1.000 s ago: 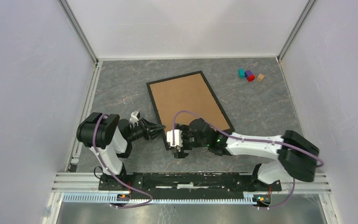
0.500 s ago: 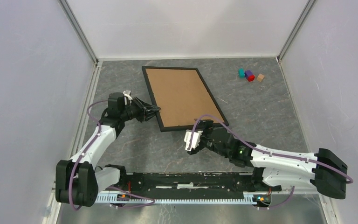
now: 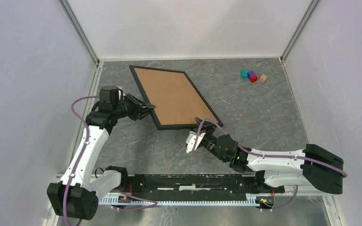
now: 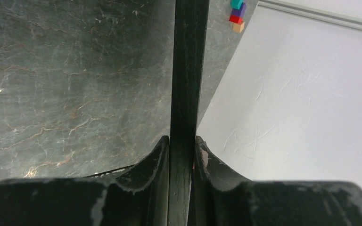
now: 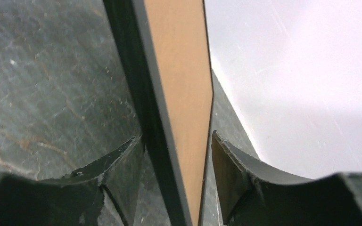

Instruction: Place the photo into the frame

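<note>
Pinched edge-on between the nearly closed left gripper (image 4: 183,143): the frame (image 3: 158,69), brown backing board (image 3: 169,96) uppermost. Straddled at a corner by the right gripper (image 5: 176,141), half open; grip there unconfirmable. No photo in sight; insertion unverifiable.

Text check, all three views: nothing legible.
- frame (image 3: 158,69): black rim unmarked.
- backing board (image 3: 172,96) inside frame: plain brown, no print or sticker showing.
- coloured blocks (image 3: 251,75), right of frame: plain faces, too small to show any marking.
</note>
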Controlling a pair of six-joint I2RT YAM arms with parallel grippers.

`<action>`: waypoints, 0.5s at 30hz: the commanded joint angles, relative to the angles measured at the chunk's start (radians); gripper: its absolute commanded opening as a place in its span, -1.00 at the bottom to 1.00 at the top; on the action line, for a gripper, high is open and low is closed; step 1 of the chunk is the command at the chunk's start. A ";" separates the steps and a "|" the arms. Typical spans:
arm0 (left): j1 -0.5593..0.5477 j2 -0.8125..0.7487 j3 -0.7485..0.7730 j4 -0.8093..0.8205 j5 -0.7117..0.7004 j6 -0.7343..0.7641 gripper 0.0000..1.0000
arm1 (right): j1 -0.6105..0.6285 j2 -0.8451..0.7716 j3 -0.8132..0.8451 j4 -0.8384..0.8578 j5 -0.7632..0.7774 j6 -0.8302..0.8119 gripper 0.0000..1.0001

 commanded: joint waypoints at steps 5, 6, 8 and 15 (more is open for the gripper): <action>0.005 -0.038 0.191 -0.174 -0.094 0.041 -0.96 | 0.008 0.095 0.105 0.213 -0.029 -0.046 -0.01; 0.006 -0.038 0.196 -0.174 -0.094 0.036 -0.96 | 0.008 0.111 0.116 0.230 -0.049 -0.036 -0.02; 0.006 -0.036 0.205 -0.174 -0.090 0.027 -0.96 | 0.008 0.146 0.134 0.266 -0.065 -0.020 -0.09; 0.007 -0.043 0.294 -0.211 -0.136 0.065 -0.76 | -0.009 0.240 0.192 0.344 -0.124 0.066 -0.99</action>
